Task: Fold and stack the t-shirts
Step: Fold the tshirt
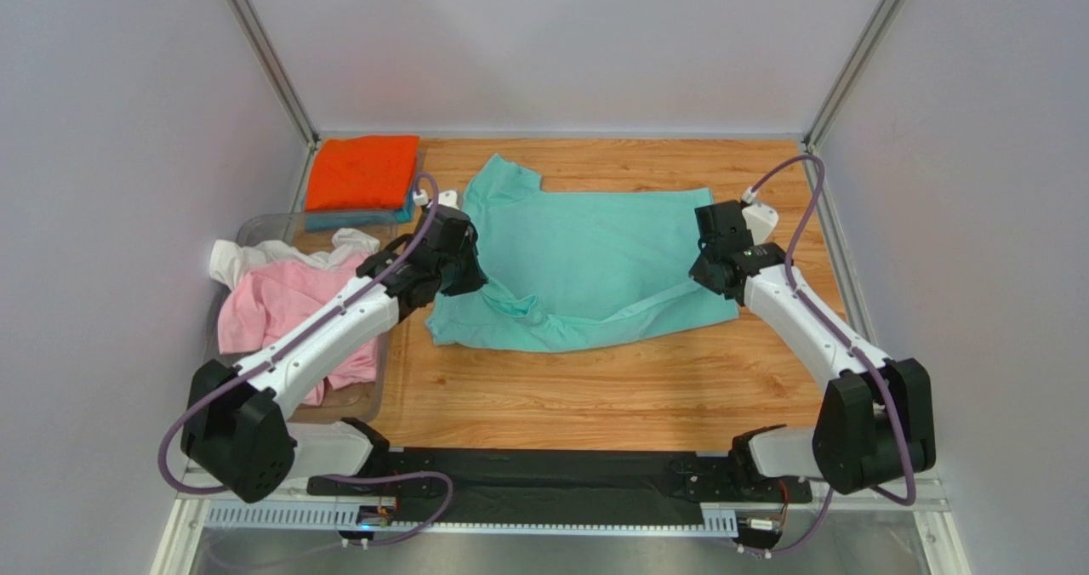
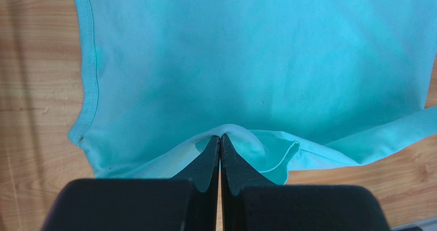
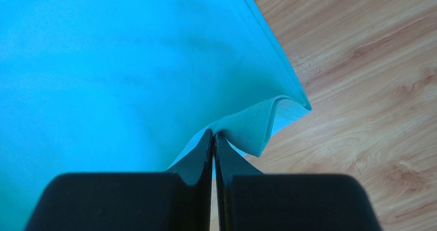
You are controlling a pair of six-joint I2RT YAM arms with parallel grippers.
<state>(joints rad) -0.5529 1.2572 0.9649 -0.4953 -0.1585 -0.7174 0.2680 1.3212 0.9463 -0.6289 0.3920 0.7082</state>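
Top external, item 1: mint tee (image 1: 588, 263), spread flat in middle of table (image 1: 575, 390), near edge bunched into a ridge btwn the grippers. L gripper (image 1: 463, 273) at its left near corner, R gripper (image 1: 711, 269) at its right edge. Wrist views: both sets of jaws pressed together, each pinching only a small fold of cloth at the tips; R has the hem corner.

Risks, as I judge them:
- Thin bite on either side → cloth slips out on the lift, fold goes lopsided.
- Two sides moving out of sync → tee skews or drags across the wood.
- Bunched near edge gets folded in → creased, lumpy result.
- L gripper works close to bin (image 1: 249, 231); a wide swing could snag what's in it.

Containers:
- bin, clear, left of table: pink tee (image 1: 275, 307) + white tee (image 1: 256, 259), both loose, unfolded.
- Stack: orange tee (image 1: 364, 173) folded atop teal tee (image 1: 412, 205), back-left corner; looks outside bin, I can't be sure.
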